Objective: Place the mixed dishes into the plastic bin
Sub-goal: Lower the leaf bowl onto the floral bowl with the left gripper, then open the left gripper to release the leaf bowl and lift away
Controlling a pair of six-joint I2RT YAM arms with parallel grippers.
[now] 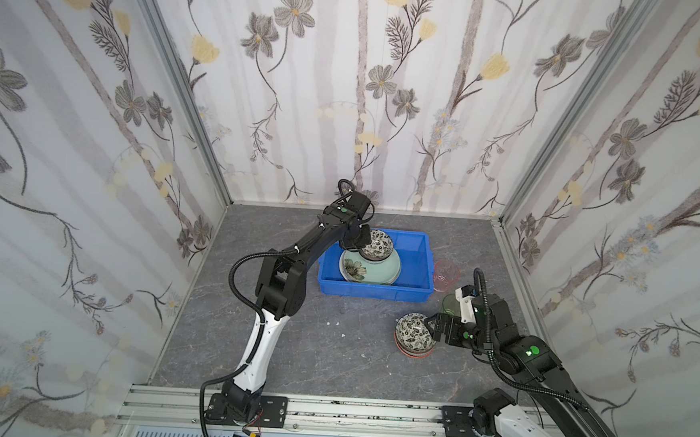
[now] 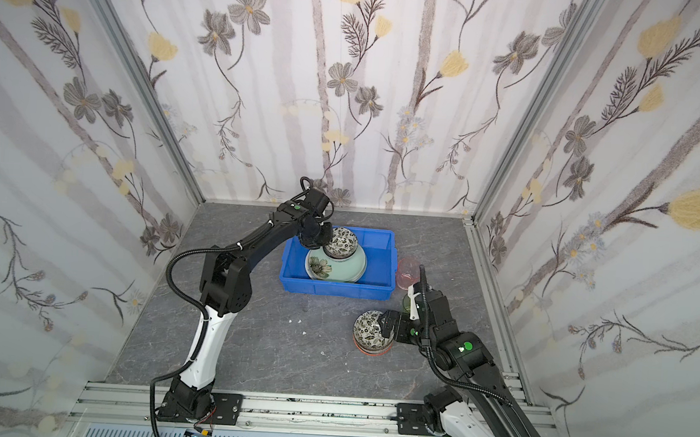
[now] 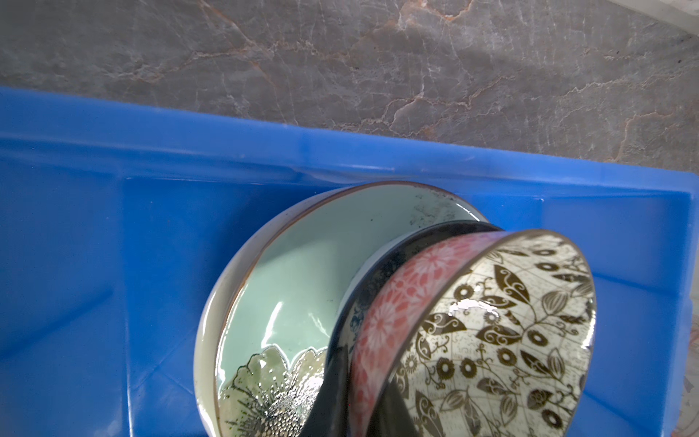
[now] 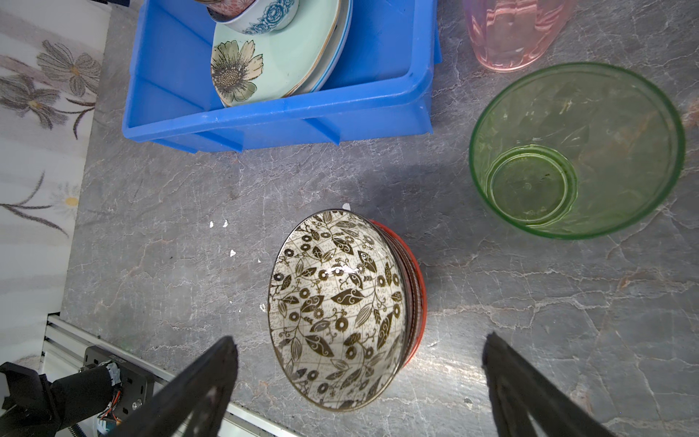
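In both top views the left gripper (image 1: 354, 240) sits at the rim of a pink-sided, leaf-lined ceramic bowl (image 1: 377, 243), stacked over a mint green flowered plate (image 1: 380, 269) inside the bright blue rectangular plastic bin (image 1: 377, 292). The left wrist view shows dark fingers (image 3: 334, 397) straddling that rim; whether they pinch it cannot be told. A clean release likely needs fully parted jaws, then a straight lift. Right wrist view: the right gripper (image 4: 359, 338) gapes empty above a matching leaf-print bowl (image 4: 336, 310) on the grey marbled table (image 4: 151, 265).
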